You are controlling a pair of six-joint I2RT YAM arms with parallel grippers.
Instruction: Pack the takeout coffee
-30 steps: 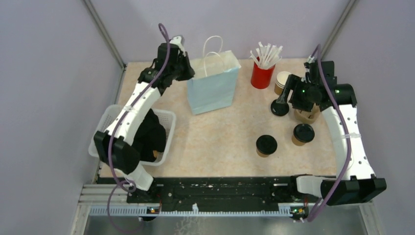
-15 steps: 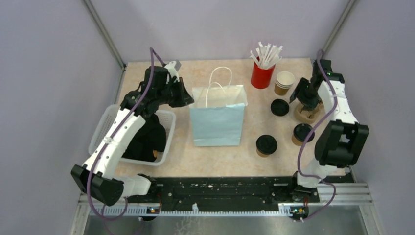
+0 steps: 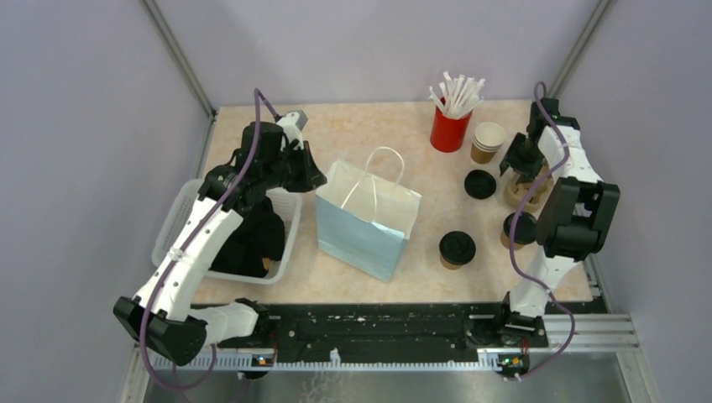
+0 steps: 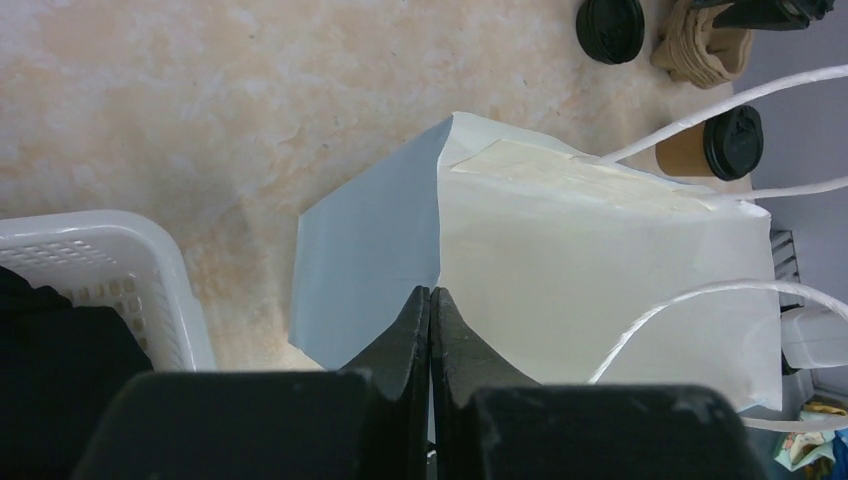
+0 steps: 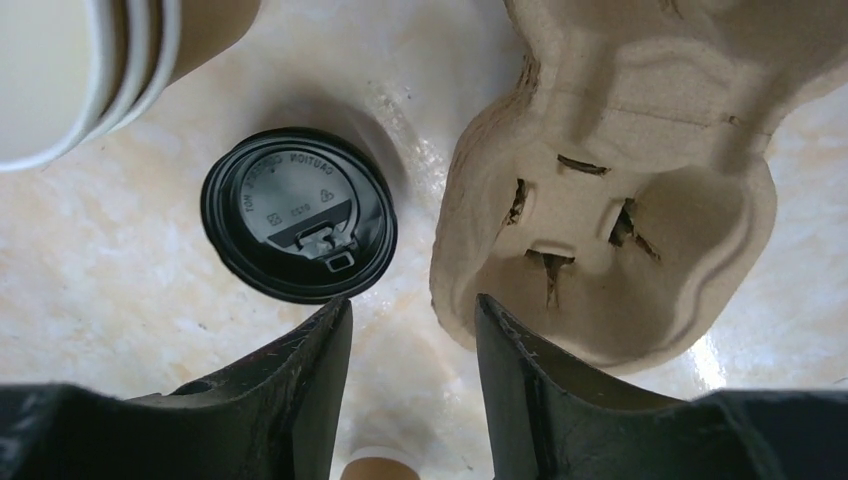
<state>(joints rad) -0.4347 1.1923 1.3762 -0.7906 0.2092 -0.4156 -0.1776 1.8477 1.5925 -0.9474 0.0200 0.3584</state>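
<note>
Two lidded brown kraft-paper cups point(image 3: 458, 249) stand at 3 o'clock of the tilted pale blue paper bag point(image 3: 363, 231), whose rim the left gripper point(image 4: 431, 296) pinches tight. The right gripper point(image 5: 412, 310), jaws partly apart and empty, hangs between a loose black plastic lid point(image 5: 298, 213) and a moulded pulp carrier point(image 5: 610, 230).

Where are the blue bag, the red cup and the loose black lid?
bag point(image 3: 357, 243), top view, on its blue side.
red cup point(image 3: 450, 133), top view, on its red wall.
lid point(image 5: 298, 213), right wrist view, on its flat top.
</note>
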